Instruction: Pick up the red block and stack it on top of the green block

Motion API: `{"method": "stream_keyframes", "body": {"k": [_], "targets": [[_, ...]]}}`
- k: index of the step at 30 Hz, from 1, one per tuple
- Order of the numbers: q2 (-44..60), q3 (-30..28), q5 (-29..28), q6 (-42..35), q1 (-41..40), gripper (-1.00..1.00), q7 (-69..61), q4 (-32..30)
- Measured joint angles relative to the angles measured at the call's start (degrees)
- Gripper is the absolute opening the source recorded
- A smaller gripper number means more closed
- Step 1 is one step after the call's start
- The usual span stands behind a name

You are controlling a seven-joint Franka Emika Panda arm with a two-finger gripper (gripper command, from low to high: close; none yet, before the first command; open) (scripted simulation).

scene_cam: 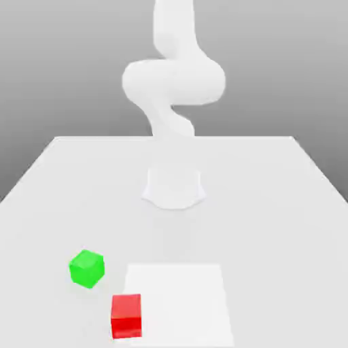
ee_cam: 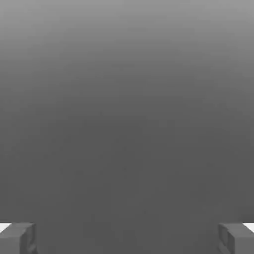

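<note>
The red block sits on the white table near its front edge, at the exterior view's left of centre, touching the left border of a brighter white square. The green block rests a little farther back and to the left of it, turned slightly, apart from the red one. In the hand view my gripper is open, its two grey fingertips standing wide apart with nothing between them against a plain grey backdrop. The white arm rises from its base at the table's middle, well behind both blocks.
The arm's round base stands at the centre of the white table. A brighter white square patch lies flat on the table in front of it, beside the red block.
</note>
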Motion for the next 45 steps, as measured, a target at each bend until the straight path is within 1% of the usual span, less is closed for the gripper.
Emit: {"method": "stream_keyframes", "body": {"k": [8,16,20,24,29,30,37,42,45], "targets": [[17.0,-4.5,2.4,6.7,1.8,0.00,-6.5,-3.6],[33.6,-7.2,4.8,13.3,1.9,0.00,-12.9,-7.1],[41.9,-7.7,5.1,16.6,0.8,0.00,-15.5,-8.9],[50.0,-8.2,4.1,20.2,0.0,0.00,-17.0,-10.6],[60.3,-5.6,7.0,28.1,-2.2,0.00,-19.7,-9.6],[61.6,-5.2,7.5,29.1,-2.6,-1.00,-20.1,-9.4],[61.6,-5.1,7.4,29.1,-2.7,-1.00,-20.0,-9.4],[52.5,-7.2,3.6,21.7,-1.6,-1.00,-17.5,-11.0],[47.3,-9.4,-0.6,20.1,-3.6,-1.00,-23.6,-14.2]]}}
